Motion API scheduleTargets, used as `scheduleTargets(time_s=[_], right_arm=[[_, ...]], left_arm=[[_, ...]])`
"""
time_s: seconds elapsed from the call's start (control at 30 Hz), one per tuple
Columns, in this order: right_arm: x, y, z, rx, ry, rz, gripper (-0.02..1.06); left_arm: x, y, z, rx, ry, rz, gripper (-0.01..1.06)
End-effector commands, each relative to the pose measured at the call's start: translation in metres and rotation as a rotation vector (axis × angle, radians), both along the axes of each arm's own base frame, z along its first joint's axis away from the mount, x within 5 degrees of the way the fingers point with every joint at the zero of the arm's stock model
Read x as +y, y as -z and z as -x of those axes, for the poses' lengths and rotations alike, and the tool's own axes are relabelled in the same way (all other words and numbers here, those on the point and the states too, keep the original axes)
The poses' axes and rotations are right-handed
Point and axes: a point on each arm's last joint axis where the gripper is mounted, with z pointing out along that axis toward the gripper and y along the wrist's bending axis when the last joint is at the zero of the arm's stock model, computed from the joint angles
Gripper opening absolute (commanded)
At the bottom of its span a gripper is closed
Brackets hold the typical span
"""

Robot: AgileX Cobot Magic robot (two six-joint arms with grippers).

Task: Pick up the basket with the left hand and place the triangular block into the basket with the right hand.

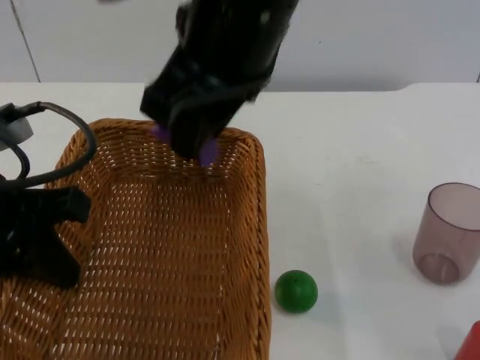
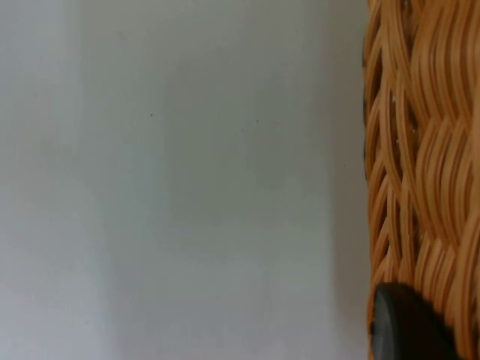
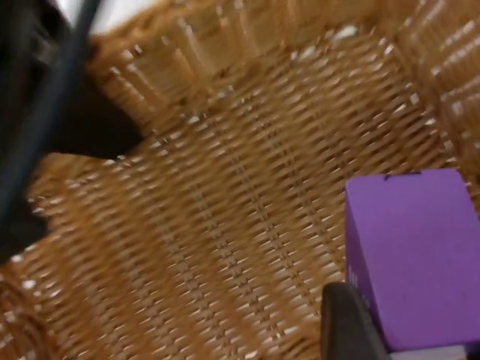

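The wicker basket [image 1: 240, 247] fills the near left of the top view, and my left gripper [image 1: 46, 229] is shut on its left rim. In the left wrist view the basket's woven wall [image 2: 424, 165] runs beside a black fingertip [image 2: 405, 326], with white table under it. My right gripper [image 1: 187, 142] hangs over the basket's far end, shut on the purple block [image 1: 209, 152]. The right wrist view looks down into the basket's floor [image 3: 225, 202], with the purple block [image 3: 412, 255] held against a black finger [image 3: 349, 322].
A green ball [image 1: 295, 291] lies on the table just right of the basket. A translucent brownish cup [image 1: 448, 234] stands at the right edge, and a red object [image 1: 471, 343] pokes in at the near right corner. The grey partition wall closes the back.
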Motion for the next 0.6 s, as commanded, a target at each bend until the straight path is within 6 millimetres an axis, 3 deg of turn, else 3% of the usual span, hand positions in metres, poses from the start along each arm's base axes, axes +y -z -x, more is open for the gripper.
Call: scheduleTargets(time_s=[0.0,0.13,0.17,0.23,0.3,0.33,0.47,0.5,0.57], right_arm=[[0.006,0.020,-0.004,0.009,-0.008,0.019,0.00],[0.013,0.054,-0.012,0.035,-0.002,0.044,0.02],[0.013,0.054,-0.012,0.035,-0.002,0.044,0.02],[0.017,0.072,-0.014,0.063,0.003,0.054,0.09],[0.018,0.080,-0.014,0.076,0.006,0.058,0.21],[0.018,0.080,-0.014,0.076,0.006,0.058,0.21],[0.020,0.081,-0.016,0.061,0.018,0.038,0.59],[0.020,0.081,-0.016,0.061,0.018,0.038,0.59],[0.020,0.072,-0.017,0.041,0.036,0.014,0.77]], left_arm=[[0.000,-0.003,0.000,-0.008,-0.006,0.013,0.00],[0.000,-0.003,0.000,-0.008,-0.006,0.013,0.00],[0.000,-0.003,0.000,-0.008,-0.006,0.013,0.00],[0.000,-0.003,0.001,-0.007,-0.005,0.013,0.00],[0.000,-0.003,0.001,-0.007,-0.005,0.013,0.00],[0.000,-0.003,0.001,-0.007,-0.005,0.013,0.00],[0.000,-0.003,0.001,-0.007,-0.005,0.013,0.00],[0.000,-0.003,0.001,-0.007,-0.005,0.013,0.00],[0.000,-0.003,0.001,-0.007,-0.005,0.013,0.00]])
